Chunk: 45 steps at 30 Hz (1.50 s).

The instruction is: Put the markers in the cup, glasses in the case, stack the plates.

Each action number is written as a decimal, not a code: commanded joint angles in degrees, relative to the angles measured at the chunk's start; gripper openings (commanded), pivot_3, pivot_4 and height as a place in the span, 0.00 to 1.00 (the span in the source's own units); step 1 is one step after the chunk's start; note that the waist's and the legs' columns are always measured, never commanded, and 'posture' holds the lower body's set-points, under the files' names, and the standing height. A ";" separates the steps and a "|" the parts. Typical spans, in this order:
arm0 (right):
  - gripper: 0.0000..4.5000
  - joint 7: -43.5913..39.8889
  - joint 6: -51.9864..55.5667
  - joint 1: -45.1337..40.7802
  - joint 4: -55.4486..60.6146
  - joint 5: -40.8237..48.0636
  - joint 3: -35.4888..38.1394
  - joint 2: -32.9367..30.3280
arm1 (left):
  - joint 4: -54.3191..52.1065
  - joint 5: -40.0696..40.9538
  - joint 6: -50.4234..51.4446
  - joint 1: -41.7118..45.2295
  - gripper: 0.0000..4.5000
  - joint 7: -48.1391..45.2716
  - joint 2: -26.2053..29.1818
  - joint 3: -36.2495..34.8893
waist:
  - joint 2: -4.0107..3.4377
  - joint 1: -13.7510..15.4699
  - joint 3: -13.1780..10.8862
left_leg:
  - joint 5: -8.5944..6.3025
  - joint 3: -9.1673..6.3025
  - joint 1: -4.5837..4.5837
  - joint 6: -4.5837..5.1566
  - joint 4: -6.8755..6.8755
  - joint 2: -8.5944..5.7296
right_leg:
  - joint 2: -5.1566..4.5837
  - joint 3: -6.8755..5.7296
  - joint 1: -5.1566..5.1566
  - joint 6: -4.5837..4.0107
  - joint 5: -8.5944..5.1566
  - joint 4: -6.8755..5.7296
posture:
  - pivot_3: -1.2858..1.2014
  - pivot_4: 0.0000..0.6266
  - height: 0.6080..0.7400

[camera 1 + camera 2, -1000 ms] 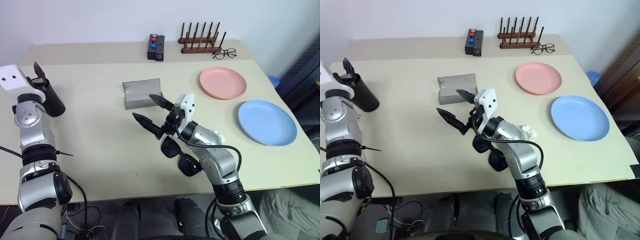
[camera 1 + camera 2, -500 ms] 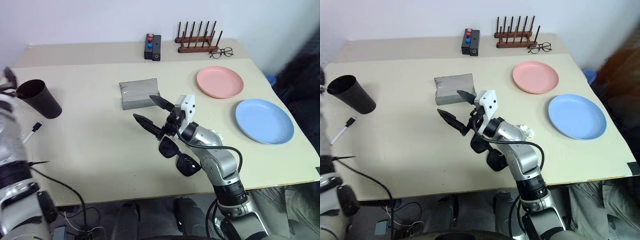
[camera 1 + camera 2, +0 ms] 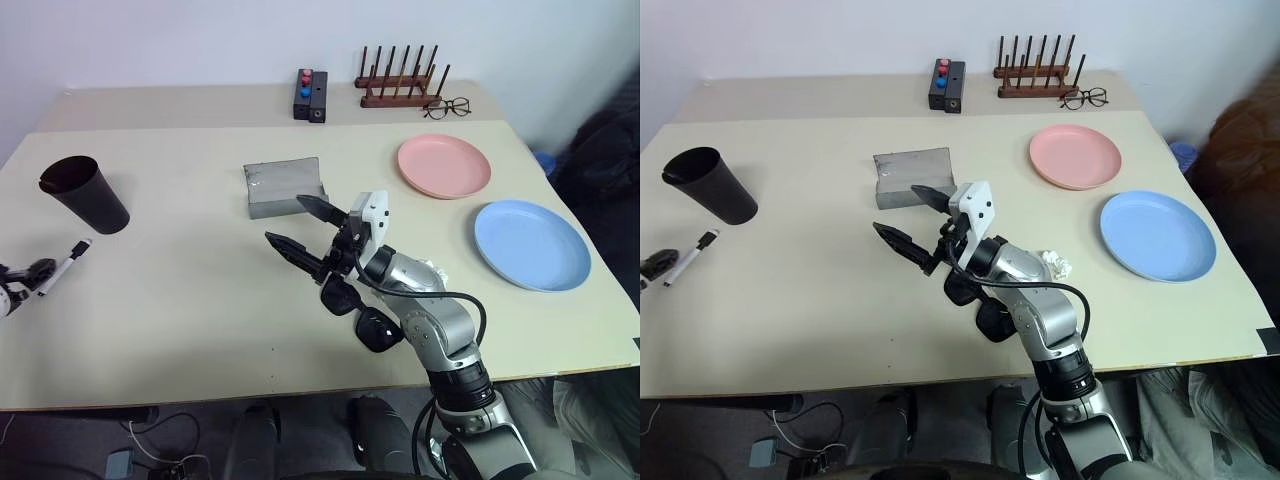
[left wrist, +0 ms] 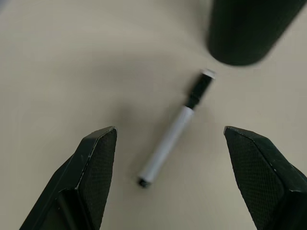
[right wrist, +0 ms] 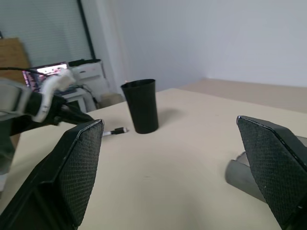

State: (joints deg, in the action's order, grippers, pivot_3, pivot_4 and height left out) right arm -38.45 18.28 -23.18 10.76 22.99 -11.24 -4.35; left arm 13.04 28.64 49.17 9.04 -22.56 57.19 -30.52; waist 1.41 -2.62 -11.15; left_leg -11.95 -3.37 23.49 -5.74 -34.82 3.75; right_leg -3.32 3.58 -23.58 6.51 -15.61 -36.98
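Nothing looks finished: a white marker [image 4: 170, 139] lies left on the bench [image 3: 200, 300] near the cup [image 3: 88, 194], plates [image 3: 445, 166] sit apart, sunglasses [image 3: 362, 318] uncased, both pincers, left pincer [image 4: 172, 177] and right pincer [image 3: 297, 228], spread empty

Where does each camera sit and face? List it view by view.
Head pair: high on the head, looking down at the table; right gripper mid-frame.
Left wrist: above the white marker, between the open left gripper's fingers.
Right wrist: level across the table, toward the cup.
Shared: cup and marker.
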 commanded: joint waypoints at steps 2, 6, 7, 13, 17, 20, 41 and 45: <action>1.00 -0.28 -0.90 -0.15 1.18 0.71 0.68 -0.50 | 10.40 -4.99 -0.89 7.39 0.81 -3.59 2.70 6.64 | 0.01 -0.01 0.00 | 0.00 0.01 0.02 0.00 0.06 0.00 | 0.01 0.00 -0.05 0.01 0.00 -0.01 | 0.52 0.24 1.00; 1.00 0.89 -0.62 1.01 2.28 0.64 1.12 -0.71 | 18.13 -9.00 -3.58 13.14 0.81 -6.94 2.17 12.85 | 0.03 0.04 0.02 | 0.01 0.03 0.04 0.01 0.22 0.00 | 0.02 0.00 -0.15 0.10 0.02 -0.06 | 0.52 0.24 1.00; 1.00 1.23 -0.61 1.28 2.50 0.58 1.17 -0.70 | 20.22 -9.61 -4.09 14.83 0.81 -7.48 1.76 13.73 | 0.03 0.07 0.02 | 0.01 0.03 0.04 0.01 0.27 0.00 | 0.04 0.00 -0.18 0.13 0.03 -0.07 | 0.52 0.24 1.00; 1.00 2.13 -0.69 2.03 3.32 0.46 1.25 -1.08 | 27.04 -11.95 -5.01 19.57 0.62 -10.79 0.71 16.24 | 0.02 0.16 0.02 | 0.06 0.01 0.02 -0.04 0.38 0.00 | 0.06 0.00 -0.21 0.20 0.06 -0.14 | 0.52 0.24 1.00; 1.00 2.37 -0.55 2.46 3.77 0.58 1.25 -1.52 | 26.87 -12.37 -5.06 19.35 0.16 -11.58 0.44 16.10 | 0.02 0.04 0.02 | 0.08 0.00 -0.04 -0.06 0.38 0.01 | 0.06 0.00 -0.19 0.11 0.02 -0.18 | 0.52 0.24 1.00; 1.00 2.40 -0.34 2.65 3.96 0.74 1.13 -1.64 | 25.42 -12.10 -4.58 18.37 0.01 -11.60 0.34 15.10 | 0.01 0.01 0.02 | 0.08 0.00 -0.05 -0.06 0.39 0.01 | 0.06 0.00 -0.20 0.19 0.06 -0.19 | 0.52 0.24 1.00; 1.00 0.95 -0.27 1.40 2.35 1.00 0.53 -1.57 | -10.27 -4.23 7.51 -6.05 0.01 -13.15 -1.11 0.25 | 0.03 0.10 0.03 | 0.08 0.02 -0.01 -0.07 0.59 0.03 | 0.05 0.02 -0.34 0.03 -0.03 -0.15 | 0.52 0.24 1.00; 1.00 0.68 -0.30 1.18 1.95 0.88 0.45 -1.42 | -11.89 -4.25 9.40 -4.98 0.01 -11.32 -2.15 1.25 | 0.03 -0.01 0.03 | 0.08 0.02 -0.02 -0.07 0.58 0.03 | 0.05 0.02 -0.35 0.03 -0.02 -0.15 | 0.52 0.24 1.00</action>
State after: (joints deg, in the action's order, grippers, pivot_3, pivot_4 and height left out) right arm -37.36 18.42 -20.79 11.89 22.87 -10.80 -6.10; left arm 3.06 24.39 57.90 3.26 -34.68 54.92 -28.30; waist 1.44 -2.63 -11.12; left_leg -11.86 -3.35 23.48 -5.81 -34.24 3.78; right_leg -3.27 3.60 -23.93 6.54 -15.63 -37.13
